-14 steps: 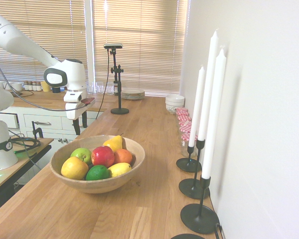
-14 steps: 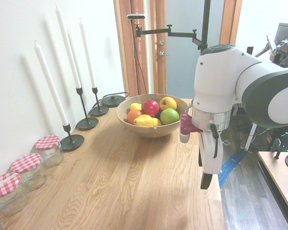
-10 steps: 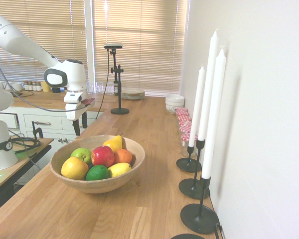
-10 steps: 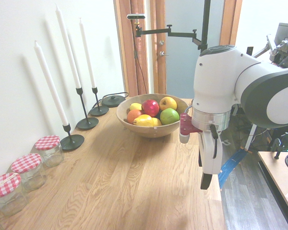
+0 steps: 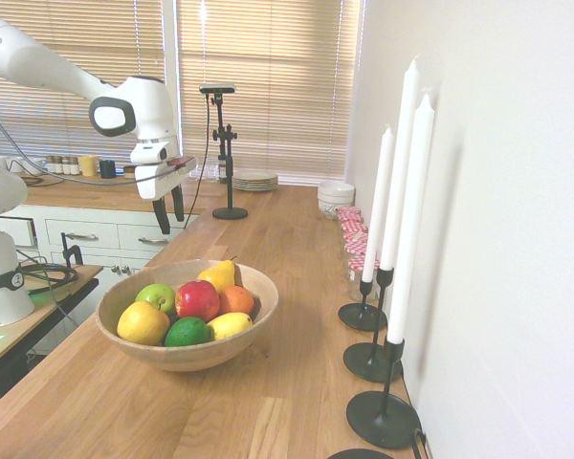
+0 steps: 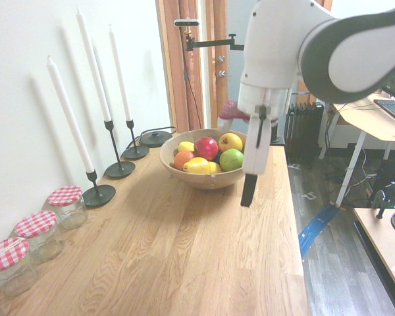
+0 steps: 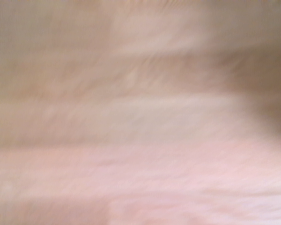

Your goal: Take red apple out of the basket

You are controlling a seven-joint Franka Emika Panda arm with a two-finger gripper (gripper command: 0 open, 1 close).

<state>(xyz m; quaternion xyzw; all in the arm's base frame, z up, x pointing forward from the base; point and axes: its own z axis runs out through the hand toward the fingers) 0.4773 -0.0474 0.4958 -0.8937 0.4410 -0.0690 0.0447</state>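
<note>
The red apple [image 5: 198, 298] [image 6: 207, 147] lies on top of the other fruit in the middle of the basket [image 5: 203, 357] [image 6: 204, 180], a wide wooden bowl on the countertop. My gripper [image 5: 170, 222] [image 6: 248, 196] hangs in the air beyond the basket, above the counter's edge, pointing down. It is well apart from the fruit and higher than the rim. Its two dark fingers stand open with nothing between them. The wrist view is a blur of pale wood grain.
Around the apple lie a green apple [image 5: 156, 296], a lemon [image 5: 143, 323], a lime [image 5: 187, 332], an orange [image 5: 236, 299] and a pear [image 5: 219, 275]. Tall white candles [image 5: 400, 196] stand along the wall, with checked-lid jars [image 6: 66, 205] beyond. Stacked plates [image 5: 254, 180] sit at the counter's far end.
The arm has swung up and over toward the counter and the basket; the gripper now hangs higher and nearer the bowl. Fingers stay open. The fruit has not moved.
</note>
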